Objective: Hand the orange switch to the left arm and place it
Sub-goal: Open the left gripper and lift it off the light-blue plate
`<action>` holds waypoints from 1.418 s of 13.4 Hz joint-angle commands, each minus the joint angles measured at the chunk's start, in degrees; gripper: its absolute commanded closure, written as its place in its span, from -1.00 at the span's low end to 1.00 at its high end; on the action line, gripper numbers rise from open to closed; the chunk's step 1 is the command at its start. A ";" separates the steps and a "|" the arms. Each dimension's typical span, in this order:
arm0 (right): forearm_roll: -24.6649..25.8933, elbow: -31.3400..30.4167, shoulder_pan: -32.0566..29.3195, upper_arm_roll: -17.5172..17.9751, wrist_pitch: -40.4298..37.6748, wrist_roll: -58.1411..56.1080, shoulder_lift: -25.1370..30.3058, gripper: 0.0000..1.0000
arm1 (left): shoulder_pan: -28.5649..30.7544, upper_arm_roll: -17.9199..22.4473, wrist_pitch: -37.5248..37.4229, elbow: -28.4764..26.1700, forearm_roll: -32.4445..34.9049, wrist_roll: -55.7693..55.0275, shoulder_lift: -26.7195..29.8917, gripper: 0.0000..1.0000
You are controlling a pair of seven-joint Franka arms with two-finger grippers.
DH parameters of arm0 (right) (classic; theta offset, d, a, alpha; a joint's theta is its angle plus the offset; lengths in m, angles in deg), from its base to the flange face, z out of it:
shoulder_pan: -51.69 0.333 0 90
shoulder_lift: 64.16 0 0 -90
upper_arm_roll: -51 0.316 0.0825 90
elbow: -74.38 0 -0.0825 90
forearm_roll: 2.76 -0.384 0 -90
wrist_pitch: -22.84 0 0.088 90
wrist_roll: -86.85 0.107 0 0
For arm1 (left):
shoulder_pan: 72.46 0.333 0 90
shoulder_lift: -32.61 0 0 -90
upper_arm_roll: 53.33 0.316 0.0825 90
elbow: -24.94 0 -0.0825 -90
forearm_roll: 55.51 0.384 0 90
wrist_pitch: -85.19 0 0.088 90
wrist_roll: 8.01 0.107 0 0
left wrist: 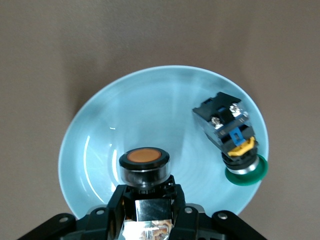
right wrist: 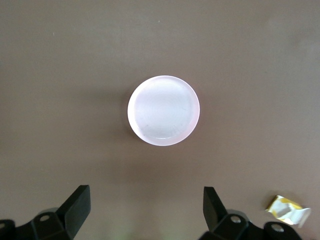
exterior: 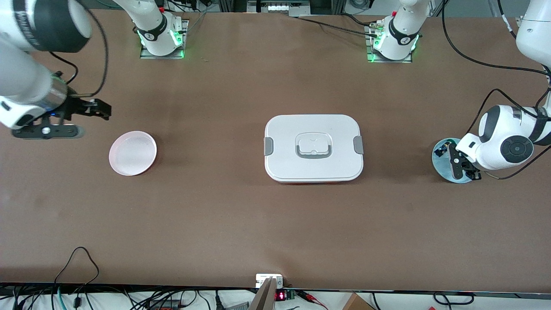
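The orange switch [left wrist: 145, 162] stands in the light-blue plate [left wrist: 150, 100], and my left gripper [left wrist: 148, 200] is shut on its black body. In the front view the left gripper [exterior: 462, 165] is down over that plate [exterior: 441, 161] at the left arm's end of the table and hides the orange switch. My right gripper [exterior: 95, 108] is open and empty, up over the table beside the pink plate [exterior: 132, 153]. The right wrist view shows that plate [right wrist: 163, 110] empty ahead of the right gripper [right wrist: 145, 205]. The white box [exterior: 313, 148] sits closed mid-table between the two plates.
A second small black switch [left wrist: 227, 130] with blue, yellow and green parts lies in the light-blue plate beside the orange one, and it also shows in the front view [exterior: 440, 150]. A yellow-and-white scrap [right wrist: 288, 210] lies on the table near the right gripper. Cables run along the table's front edge.
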 commanded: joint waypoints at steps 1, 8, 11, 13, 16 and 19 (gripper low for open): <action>-2.38 3.43 0.23 -1.53 -0.97 1.26 0.00 -1.00 | 1.12 -0.71 1.40 0.02 1.60 1.12 -1.02 0.61; -2.03 -9.05 0.67 -1.53 8.34 0.66 7.39 -1.00 | 1.74 -0.88 2.19 0.46 4.77 1.12 -2.60 -0.09; -2.29 -4.58 0.31 -1.97 3.96 -2.61 7.04 -1.00 | 1.39 -1.23 1.40 0.55 4.77 1.56 -2.08 -1.00; -2.47 -1.84 0.49 -1.88 1.93 -2.26 6.77 -1.00 | 1.39 -1.67 -1.04 0.81 4.59 1.39 -1.03 -1.00; -2.91 -1.48 0.23 -1.97 2.36 -2.69 6.77 -1.00 | 1.48 -6.05 -10.43 1.59 2.58 0.25 2.92 -1.00; -3.00 -1.39 0.32 -1.97 1.92 -3.05 6.86 -1.00 | 1.39 -12.11 -24.30 7.46 -0.76 -3.69 5.04 -1.00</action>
